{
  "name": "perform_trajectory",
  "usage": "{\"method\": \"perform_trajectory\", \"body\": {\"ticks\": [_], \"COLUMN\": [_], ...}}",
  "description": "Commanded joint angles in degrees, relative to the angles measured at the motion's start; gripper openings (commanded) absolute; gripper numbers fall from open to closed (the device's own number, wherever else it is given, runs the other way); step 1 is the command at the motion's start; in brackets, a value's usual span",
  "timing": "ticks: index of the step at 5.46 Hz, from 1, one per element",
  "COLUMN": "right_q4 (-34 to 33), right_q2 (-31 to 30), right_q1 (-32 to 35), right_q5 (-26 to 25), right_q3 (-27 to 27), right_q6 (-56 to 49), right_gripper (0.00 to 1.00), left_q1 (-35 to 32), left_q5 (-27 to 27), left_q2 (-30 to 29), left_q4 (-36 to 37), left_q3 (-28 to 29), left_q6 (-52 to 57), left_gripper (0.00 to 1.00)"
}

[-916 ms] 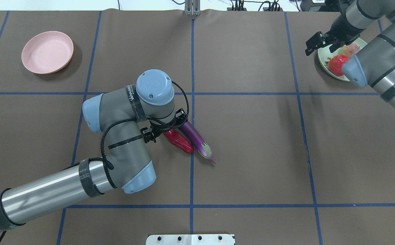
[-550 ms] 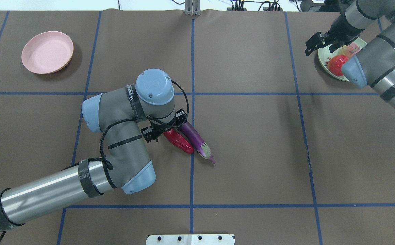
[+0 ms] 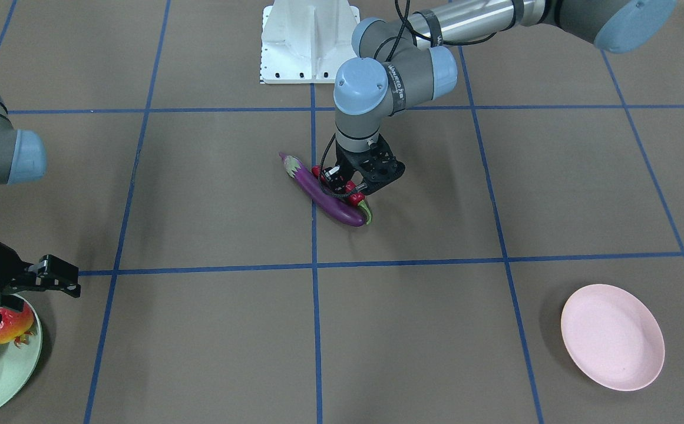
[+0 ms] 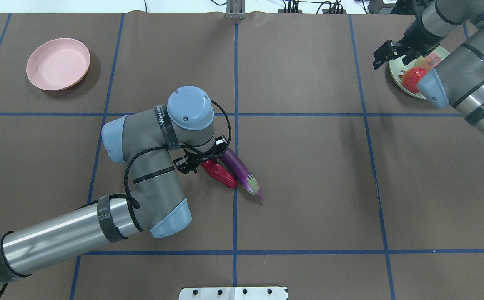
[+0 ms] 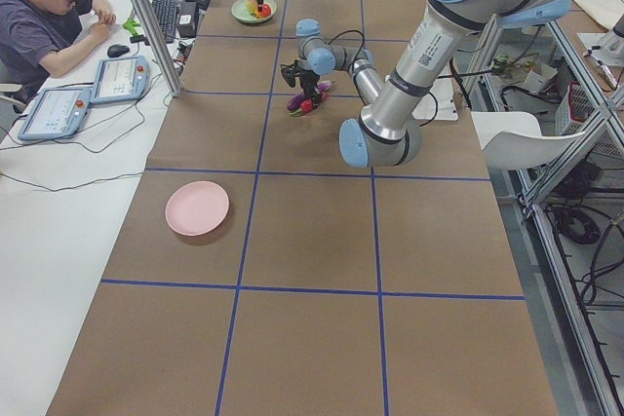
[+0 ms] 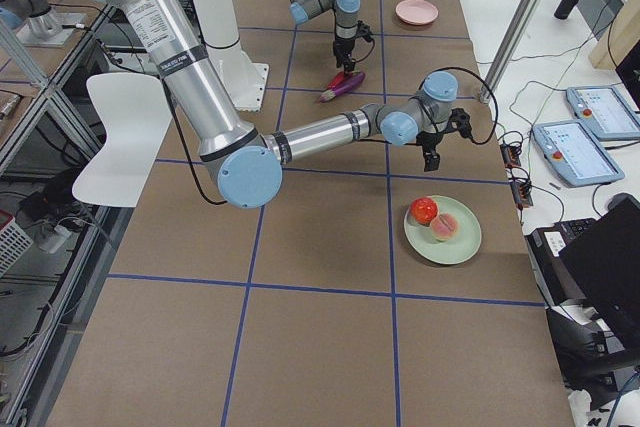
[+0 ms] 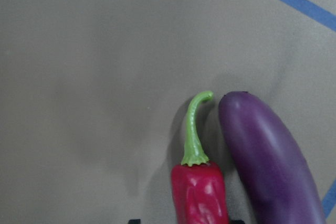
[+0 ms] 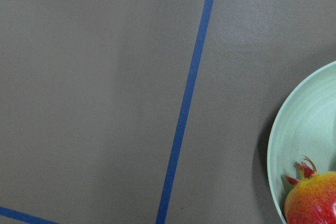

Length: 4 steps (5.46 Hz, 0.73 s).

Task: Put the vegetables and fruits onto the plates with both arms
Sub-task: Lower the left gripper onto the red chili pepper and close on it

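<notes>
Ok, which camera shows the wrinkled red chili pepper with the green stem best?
The left wrist-mounted view: the wrinkled red chili pepper is close up, curved green stem whole, body cropped below. Overhead shows its body beside the long glossy purple eggplant, stem hidden. Front-facing shows mere slivers; side views, specks.

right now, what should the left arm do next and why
Probably close the left gripper on the chili pepper: its jaws straddle the pepper, which lies beside the eggplant, while the pink plate sits empty.

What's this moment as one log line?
left end effector: open, over chili pepper beside eggplant; right end effector: open, by green plate holding pomegranate, peach; pink plate: bare
</notes>
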Motion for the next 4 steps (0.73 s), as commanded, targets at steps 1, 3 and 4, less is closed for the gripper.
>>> {"method": "perform_trajectory", "body": {"ticks": [1,3,4], "right_q4": [0.0,0.0,0.0], "right_q2": [0.0,0.09,0.09], "right_q1": [-0.18,-0.27,-0.35], "right_q5": [-0.05,-0.05,-0.05], "right_q3": [-0.01,-0.18,-0.18], "right_q6": [-0.02,-0.02,-0.02], "right_gripper": [0.99,0.99,0.99], "left_q1": [0.15,0.15,0.15], "left_q5": [0.08,0.08,0.08], "left_q2": [-0.08,-0.08,-0.16], "left_q4": [-2.08,-2.97,-3.06], "left_q3": [0.94,1.47,1.82], "left_q6": [0.15,0.15,0.15], "left_gripper": [0.64,0.64,0.64]}}
